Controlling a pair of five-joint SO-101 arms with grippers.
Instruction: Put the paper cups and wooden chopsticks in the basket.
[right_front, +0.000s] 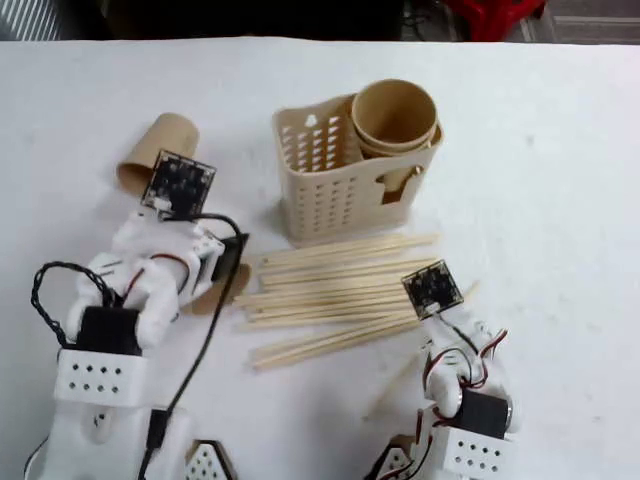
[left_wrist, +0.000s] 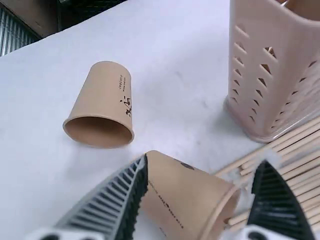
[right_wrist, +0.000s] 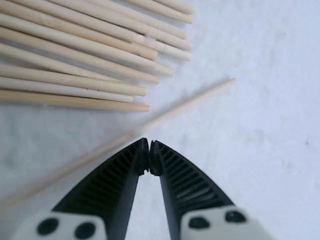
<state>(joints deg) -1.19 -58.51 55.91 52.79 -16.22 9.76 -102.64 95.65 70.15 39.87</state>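
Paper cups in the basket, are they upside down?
No, mouths up: the stacked paper cups lean in the basket, open rims facing upward.

I saw the cream slotted basket (right_front: 325, 195) upright on the worktop (right_front: 540, 150), holding nested paper cups (right_front: 395, 115), perhaps two. The far cup (left_wrist: 102, 107) lay on its side, apart. The near cup (left_wrist: 185, 200), also on its side, met the wooden chopsticks (right_front: 340, 290) piled before the basket. A stray chopstick (right_wrist: 190, 102) lay aslant just beside the pile.
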